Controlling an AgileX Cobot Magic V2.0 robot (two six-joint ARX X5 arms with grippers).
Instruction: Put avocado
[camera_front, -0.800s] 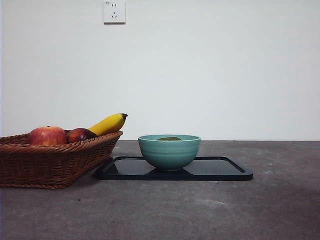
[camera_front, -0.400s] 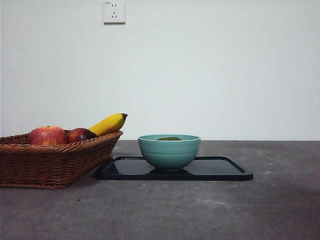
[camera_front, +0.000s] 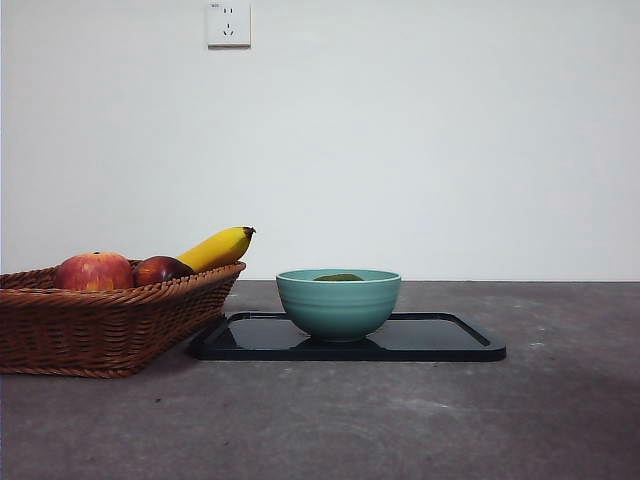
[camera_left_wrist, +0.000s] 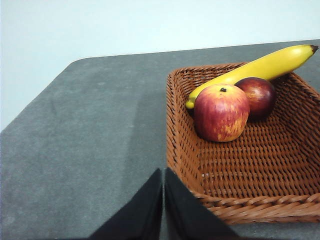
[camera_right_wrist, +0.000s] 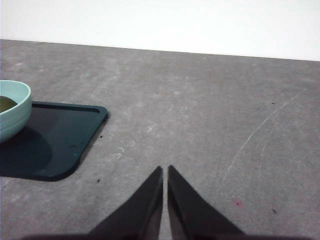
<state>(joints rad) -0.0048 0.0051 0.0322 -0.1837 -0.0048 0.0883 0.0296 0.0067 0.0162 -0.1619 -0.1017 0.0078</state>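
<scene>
The dark-green avocado (camera_front: 339, 277) lies inside the teal bowl (camera_front: 338, 304); only its top shows above the rim. The bowl stands on a black tray (camera_front: 440, 338). In the right wrist view a sliver of the avocado (camera_right_wrist: 6, 103) shows in the bowl (camera_right_wrist: 15, 115) at the picture's edge. My left gripper (camera_left_wrist: 163, 172) is shut and empty, beside the wicker basket (camera_left_wrist: 240, 175). My right gripper (camera_right_wrist: 165, 170) is shut and empty over bare table, apart from the tray (camera_right_wrist: 55, 145). Neither arm shows in the front view.
The wicker basket (camera_front: 100, 320) stands left of the tray and holds a red-yellow apple (camera_front: 94, 271), a dark red fruit (camera_front: 160, 269) and a banana (camera_front: 216, 248). A wall socket (camera_front: 228, 23) is on the wall behind.
</scene>
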